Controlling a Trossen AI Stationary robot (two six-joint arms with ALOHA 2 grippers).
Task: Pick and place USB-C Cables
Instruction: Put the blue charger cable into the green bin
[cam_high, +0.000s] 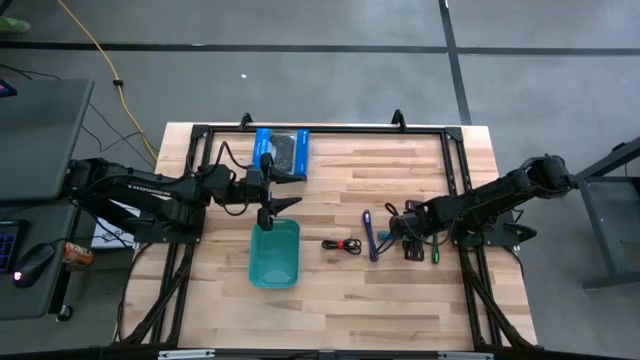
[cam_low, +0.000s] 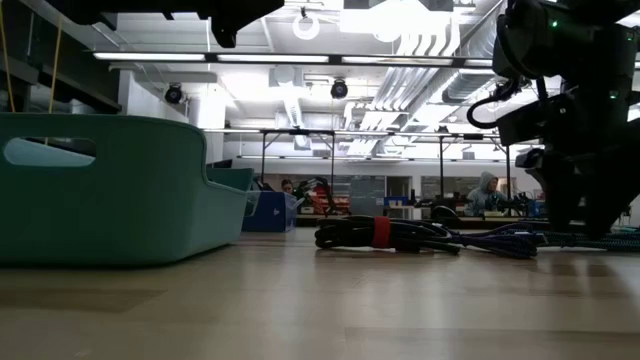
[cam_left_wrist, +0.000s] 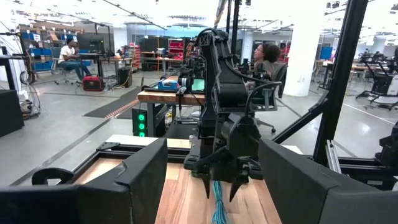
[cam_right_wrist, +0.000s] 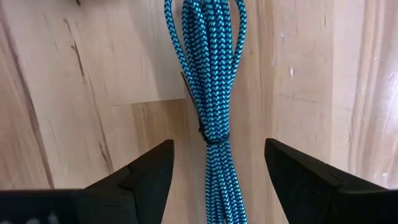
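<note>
The blue-teal cable (cam_right_wrist: 210, 93) lay flat on the wooden table (cam_high: 400, 290), a braided bundle folded into several strands and cinched by a thin tie near its middle. It looked light, soft and floppy, likely to sag at both ends if lifted; the tied waist seemed the firmest place to pinch. The right gripper (cam_right_wrist: 214, 177) hung directly over it, fingers spread apart and straddling the bundle, holding nothing. Just beside it lay the purple cable (cam_high: 369, 236), the black cable (cam_high: 342, 245) and the green cable (cam_high: 434, 254). The teal bin (cam_high: 275, 254) sat under the left gripper (cam_high: 268, 212), whose fingers stood apart and empty.
</note>
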